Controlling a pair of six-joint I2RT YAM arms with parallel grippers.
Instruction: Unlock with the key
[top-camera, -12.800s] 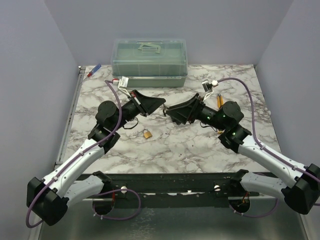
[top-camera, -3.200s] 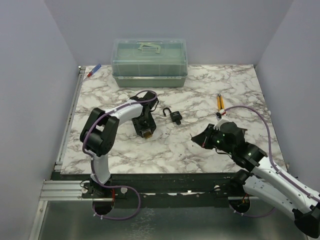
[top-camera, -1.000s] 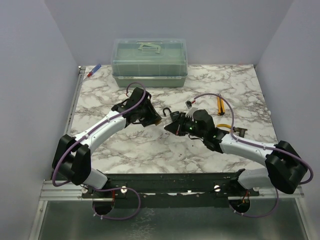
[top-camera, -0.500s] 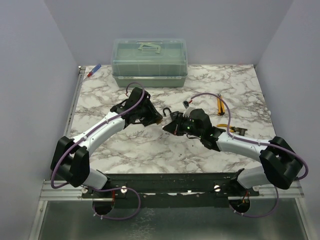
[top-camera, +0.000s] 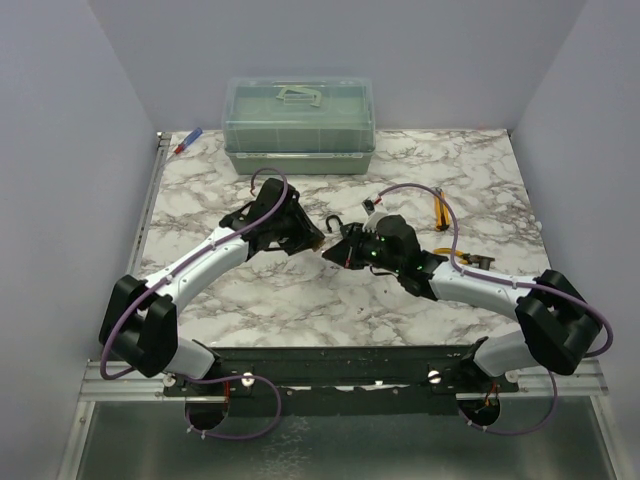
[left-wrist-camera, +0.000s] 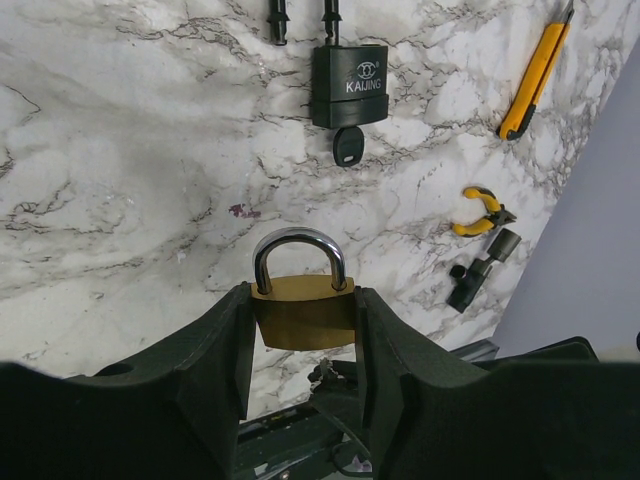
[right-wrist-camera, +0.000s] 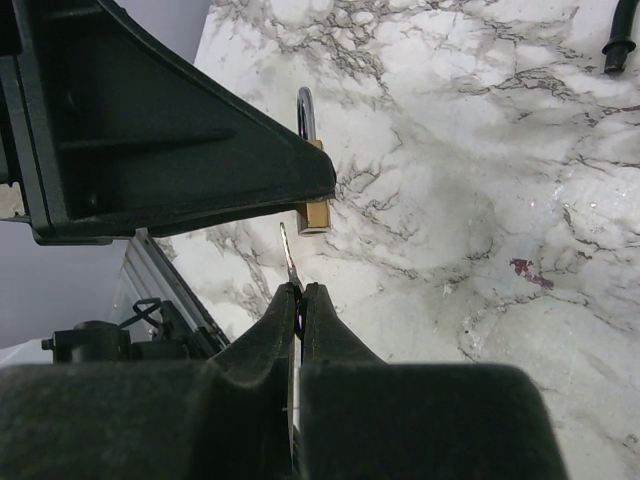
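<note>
While the small brass padlock (left-wrist-camera: 300, 318) with its steel shackle is lifted off the white marbled table (top-camera: 300, 295), clamped by its body between the fingers of the left pincer (left-wrist-camera: 302, 300), the lock itself is not open. Both legs of the shackle sit down in the brass body. The left arm holds it over the middle of the table, a little nearer the far edge than the near one.

The right pincer (right-wrist-camera: 298, 292) is pressed together on the tiny key (right-wrist-camera: 287, 250). Only the thin metal blade shows, sticking out past the fingertips; the head is hidden between the fingers. In the right wrist view the blade points at the underside of the brass padlock and stops just short of it. I judge that it is not yet in the keyway, though the keyway itself cannot be seen.

As far as the pictures go, the fetching is done, with the lock in one pincer, the key in the other, and the two brought face to face. What is left is the real work: slide the blade in, turn it, and free the shackle. The blade is thin and the gap small, so lining it up squarely looks like the delicate part.

A black rectangular padlock (left-wrist-camera: 349, 85) lies flat on the table near its middle, on the right arm's side. A second, black-headed key (left-wrist-camera: 347, 150) sits in its underside, and neither pincer touches it.
</note>
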